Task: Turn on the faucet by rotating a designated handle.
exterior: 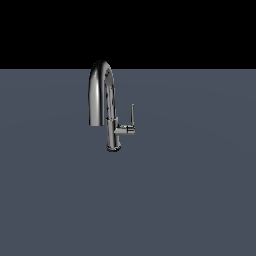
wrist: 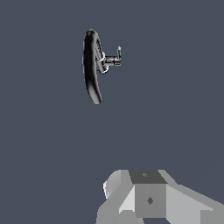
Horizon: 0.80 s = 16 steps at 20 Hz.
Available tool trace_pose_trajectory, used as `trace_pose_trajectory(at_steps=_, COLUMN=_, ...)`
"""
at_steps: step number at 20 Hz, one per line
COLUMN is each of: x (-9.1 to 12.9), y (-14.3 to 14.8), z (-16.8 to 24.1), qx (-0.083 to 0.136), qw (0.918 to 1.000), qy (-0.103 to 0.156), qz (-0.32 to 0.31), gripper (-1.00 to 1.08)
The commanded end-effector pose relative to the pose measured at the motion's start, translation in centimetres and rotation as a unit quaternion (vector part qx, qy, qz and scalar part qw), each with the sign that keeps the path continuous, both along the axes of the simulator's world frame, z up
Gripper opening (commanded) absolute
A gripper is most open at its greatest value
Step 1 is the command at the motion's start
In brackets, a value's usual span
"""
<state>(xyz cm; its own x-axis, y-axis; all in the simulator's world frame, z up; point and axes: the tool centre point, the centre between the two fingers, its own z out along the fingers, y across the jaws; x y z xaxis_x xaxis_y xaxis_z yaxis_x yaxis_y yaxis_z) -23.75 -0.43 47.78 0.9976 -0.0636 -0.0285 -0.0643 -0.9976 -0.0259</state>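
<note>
Closest to the wrist camera sits the grey, blocky body of the claw (wrist: 148, 199), cut off by the frame so that its fingertips never show; I cannot tell how far apart its jaws stand, and nothing is seen in its hold. It hangs above the flat slate-grey surface (exterior: 190, 200), well apart from the tap.

Out on that surface stands the faucet (exterior: 106, 107), shiny chrome, upright on its round base. In the exterior view it sits toward the far edge of the surface, a little to the exterior view's left of the middle. Its tall gooseneck arches up from the slim column and comes back down on the exterior view's left, ending in open air above the surface.

Low on the column a short stub juts out toward the exterior view's right, and from its end the handle (exterior: 132, 116) rises as a thin rod, standing upright and parallel to the column, just beside it but not touching the spout.

Seen from above in the wrist view, the faucet (wrist: 92, 65) is a dark curved sliver with the handle (wrist: 116, 56) poking off one side.
</note>
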Motion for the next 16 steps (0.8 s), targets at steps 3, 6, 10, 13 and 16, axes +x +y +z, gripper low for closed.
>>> trace_pose_trajectory(at_steps=3, x=1.1, y=0.1, z=-0.3, qx=0.016, qw=0.9996, qy=0.015, qz=-0.016, gripper=-1.00)
trace_pose_trajectory(at_steps=6, x=2.3, y=0.1, z=-0.7, qx=0.031, qw=0.9986, qy=0.029, qz=-0.031, gripper=-1.00)
trace_pose_trajectory(at_steps=10, x=4.1, y=0.1, z=-1.3, qx=0.057, qw=0.9953, qy=0.053, qz=-0.057, gripper=-1.00)
trace_pose_trajectory(at_steps=13, x=5.8, y=0.1, z=-1.9, qx=0.080, qw=0.9908, qy=0.074, qz=-0.080, gripper=-1.00)
trace_pose_trajectory(at_steps=16, x=7.4, y=0.0, z=-2.7, qx=0.104, qw=0.9845, qy=0.095, qz=-0.104, gripper=-1.00)
